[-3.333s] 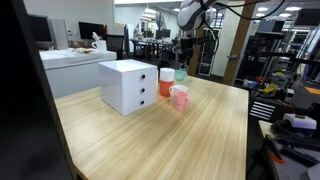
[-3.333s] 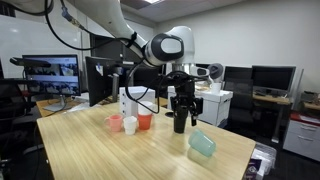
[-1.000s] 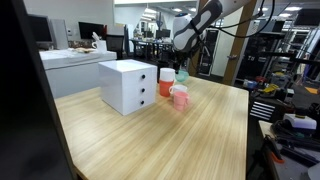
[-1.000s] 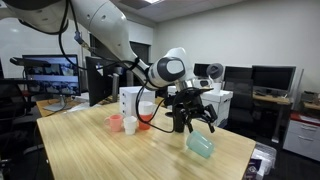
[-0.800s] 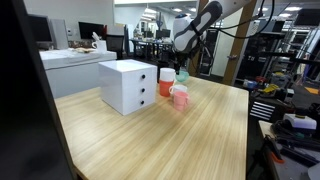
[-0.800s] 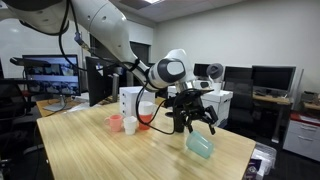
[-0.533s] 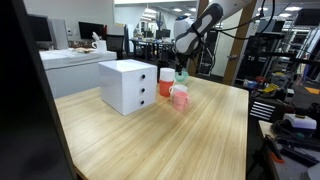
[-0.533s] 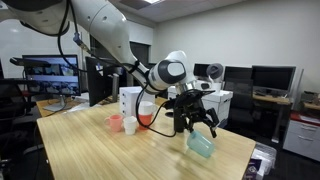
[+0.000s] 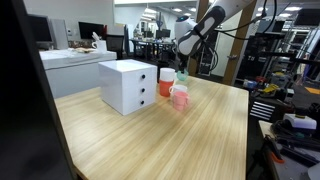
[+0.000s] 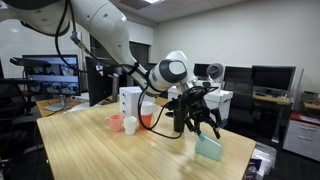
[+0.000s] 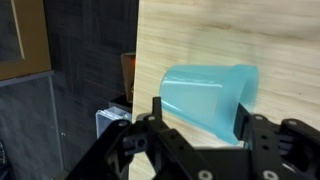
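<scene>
A translucent teal cup (image 11: 205, 95) lies on its side below my fingers, near the edge of the wooden table (image 11: 290, 40). My gripper (image 11: 200, 115) is over it, one finger at the cup's rim, the other clear above it. In an exterior view the gripper (image 10: 205, 133) reaches down at the table's far end onto the teal cup (image 10: 209, 149), which lies on its side. From the opposite side the gripper (image 9: 181, 70) and the teal cup (image 9: 181, 77) show only small, behind the other cups.
A white drawer box (image 9: 128, 85) stands mid-table with an orange cup (image 9: 165, 84) and a pink mug (image 9: 179, 96) beside it. A pink cup (image 10: 115, 123), a white mug (image 10: 130, 124) and an orange cup (image 10: 145, 121) sit apart from the gripper. Desks and monitors surround the table.
The fingers have closed only slightly, still wide apart at the teal cup. The cup still lies on its side and has shifted slightly toward the table's end.
</scene>
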Robot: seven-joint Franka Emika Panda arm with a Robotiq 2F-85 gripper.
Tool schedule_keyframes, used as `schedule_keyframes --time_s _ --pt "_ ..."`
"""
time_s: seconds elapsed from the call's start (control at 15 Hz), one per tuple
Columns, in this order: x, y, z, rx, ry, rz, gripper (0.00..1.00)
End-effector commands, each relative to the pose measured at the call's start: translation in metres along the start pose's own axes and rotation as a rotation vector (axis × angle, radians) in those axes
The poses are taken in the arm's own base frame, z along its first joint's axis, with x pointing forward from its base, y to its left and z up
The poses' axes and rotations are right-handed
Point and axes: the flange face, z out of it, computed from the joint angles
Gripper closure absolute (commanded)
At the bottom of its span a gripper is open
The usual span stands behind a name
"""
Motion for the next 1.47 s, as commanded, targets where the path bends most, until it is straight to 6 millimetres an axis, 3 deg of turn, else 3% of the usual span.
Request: schedule_keyframes --time_s 0.0,0.33,0.6,1.0,1.4 --pt "-0.004 -0.003 0.0 -0.037 0.011 -0.008 0.64" --pt "-0.005 -0.004 0.0 -0.047 0.016 -0.017 0.98" --pt "-0.005 0.006 -0.007 -0.076 0.028 -0.019 1.0" --pt "-0.005 -0.006 -0.022 0.002 -0.003 0.007 0.98" --pt "0.004 -0.032 -0.069 0.215 -0.056 0.079 0.98"
